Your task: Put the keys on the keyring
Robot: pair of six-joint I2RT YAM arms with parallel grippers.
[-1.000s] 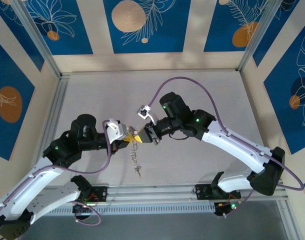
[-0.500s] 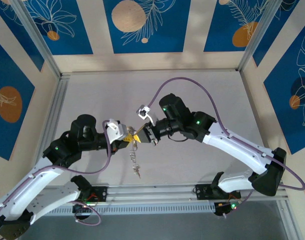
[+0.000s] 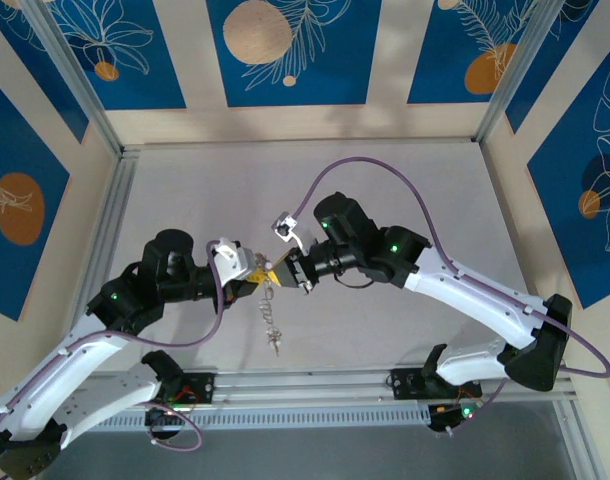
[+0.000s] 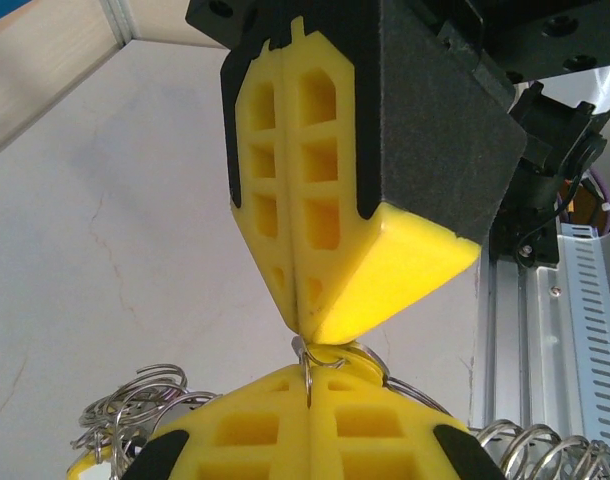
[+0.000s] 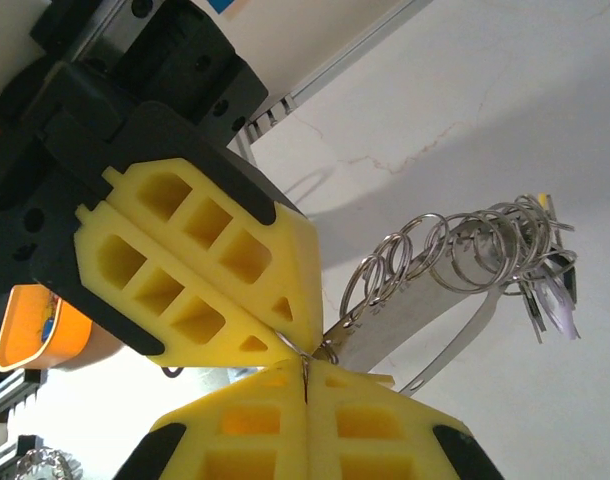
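From above, the pale grey table point(image 3: 385, 180) lies bare between walls of blue panels point(image 3: 285, 50) painted with white leaves and orange fruit. Aluminium posts point(image 3: 75, 85) stand at the 11 and 1 o'clock corners, and a slotted rail point(image 3: 315, 412) runs along the near edge at 6 o'clock. The left arm reaches in from 7 o'clock and the right arm from 4 o'clock, each trailing a purple cable point(image 3: 385, 165).

The left gripper point(image 3: 262, 268) and the right gripper point(image 3: 282, 272) meet tip to tip just left of centre. A chain of small rings point(image 3: 269, 312) hangs from that point towards 6 o'clock, with the keys point(image 3: 276, 343) at its lower end, high over the table.

In the left wrist view, the left claw's yellow fingers point(image 4: 235, 430) sit at 6 o'clock, pressed together on the thin grey wire of the keyring point(image 4: 308, 368). The right claw drops in from 12 o'clock, also closed, its tip pinching the same wire and blocking much of the table. Ring coils show at 7 and 5 o'clock, and the rail at 3 o'clock.

In the right wrist view, its own fingers at 6 o'clock are clamped on the wire. The left claw fills 9 to 11 o'clock. The rings trail towards 2 o'clock, ending in the keys at 3 o'clock. The table here shows faint cracks, and an orange object point(image 5: 25, 345) that I cannot identify sits at 8 o'clock.
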